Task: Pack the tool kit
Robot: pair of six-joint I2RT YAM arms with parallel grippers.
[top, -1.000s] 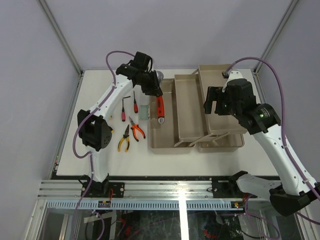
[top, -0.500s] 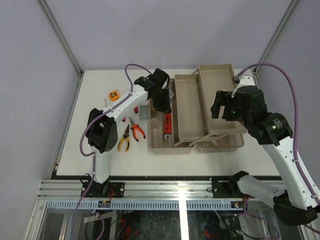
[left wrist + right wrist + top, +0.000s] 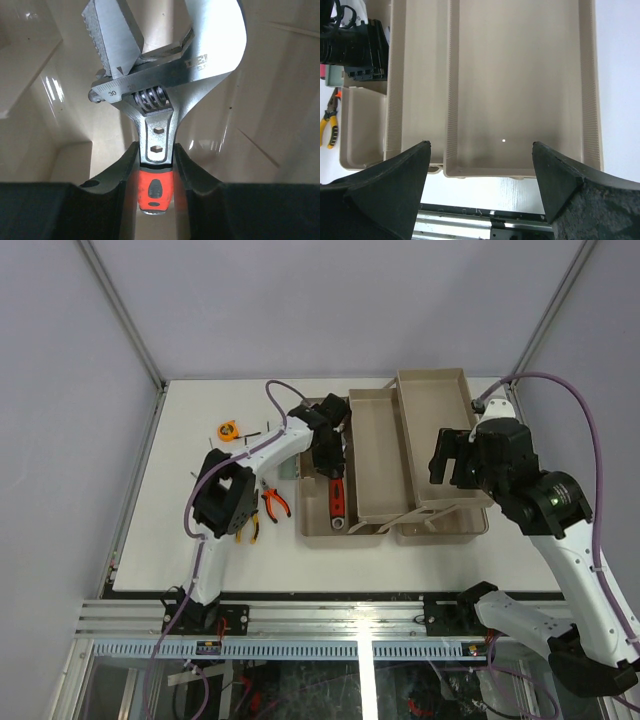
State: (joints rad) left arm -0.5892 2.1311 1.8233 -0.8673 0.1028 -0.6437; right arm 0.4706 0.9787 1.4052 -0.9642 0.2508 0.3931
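1. From the top external view, one beige toolbox [image 3: 375, 455] is seen lying open on the right half of the table, with three troughs counted side by side: a deep left one, a narrow middle tray and a wide right tray.
2. One wrench [image 3: 338, 505] with a red-orange handle is seen inside the left trough, its steel head towards the far edge. It is grasped at the handle by the left gripper [image 3: 332, 472].
3. The right gripper [image 3: 450, 457] is held above the right tray, its fingers spread with nothing between them.
4. Left of the toolbox, two pliers are counted: orange-handled pliers [image 3: 276, 504] and yellow-handled pliers [image 3: 247, 531], the latter partly hidden by the left arm. One orange tape measure [image 3: 229, 430] lies farther back, well apart from the box.
5. The table [image 3: 180, 540] is white. It is enclosed by pale grey walls [image 3: 330, 300] and metal frame posts [image 3: 120, 315].
6. From the left wrist view, the wrench [image 3: 159, 131] is shown clamped at the top of its orange grip by the left gripper [image 3: 156, 165], with the beige toolbox [image 3: 270, 100] wall behind.
7. From the right wrist view, the right gripper [image 3: 480, 145] is shown spread wide and empty over the toolbox [image 3: 520, 75]. The yellow-handled pliers [image 3: 328, 129] are glimpsed at the left edge.
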